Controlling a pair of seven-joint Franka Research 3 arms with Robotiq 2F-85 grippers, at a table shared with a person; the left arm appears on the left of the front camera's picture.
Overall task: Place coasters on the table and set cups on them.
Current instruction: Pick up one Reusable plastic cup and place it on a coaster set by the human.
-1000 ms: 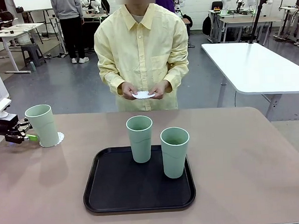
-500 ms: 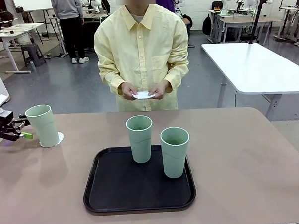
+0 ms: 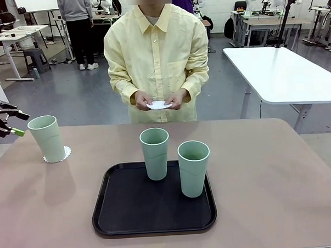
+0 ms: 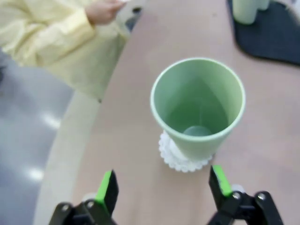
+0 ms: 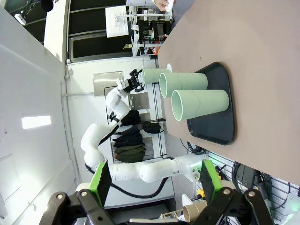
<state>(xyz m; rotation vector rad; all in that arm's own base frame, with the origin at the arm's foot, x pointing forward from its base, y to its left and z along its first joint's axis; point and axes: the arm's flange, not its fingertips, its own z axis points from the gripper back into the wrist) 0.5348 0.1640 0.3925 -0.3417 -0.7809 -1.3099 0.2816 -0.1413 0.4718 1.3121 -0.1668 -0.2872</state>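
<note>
Table [image 3: 277, 174]: black tray [image 3: 131, 213] at centre carries 2 cups [image 3: 155, 153]. Third cup [image 3: 47, 138] stands on coaster [image 3: 65, 154], left end. Left gripper [image 3: 20, 124] spread, empty, near it. Right gripper [image 5: 154, 177] spread, empty. Person's hands [image 3: 178, 98] hold another coaster [image 3: 158, 105].

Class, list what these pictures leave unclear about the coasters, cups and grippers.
- Front view: the coaster is mostly covered by the cup standing on it.
- Front view: the white paper the person holds is too small to count sheets.
- Front view: the left gripper is partly cut off by the left edge.
- Left wrist view: the tray and a cup on it are blurred and cut by the top edge.
</note>
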